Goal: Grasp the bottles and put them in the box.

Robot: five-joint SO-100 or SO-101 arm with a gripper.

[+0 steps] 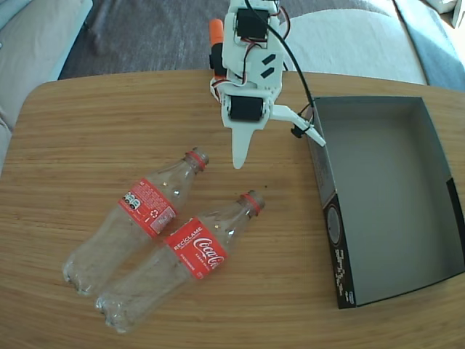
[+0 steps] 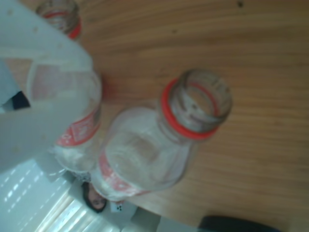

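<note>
Your white two-finger gripper [image 1: 280, 142] hangs closed above the wooden table [image 1: 87, 138], between two clear red-labelled plastic bottles [image 1: 138, 218] [image 1: 185, 262] lying mid-table and the grey cardboard box [image 1: 385, 196] at its right edge.

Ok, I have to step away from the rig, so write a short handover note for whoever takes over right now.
Tool: closed, holding nothing, hanging above the table between the bottles and the box.
Bottles: both Coca-Cola bottles lie side by side on the wooden table, uncapped necks toward the arm. In the fixed view, one is upper left, the other lower right.
Box: at the right in the fixed view, nothing in it.
Done: nothing yet.
Left: grasp each bottle and place it in the box.
</note>
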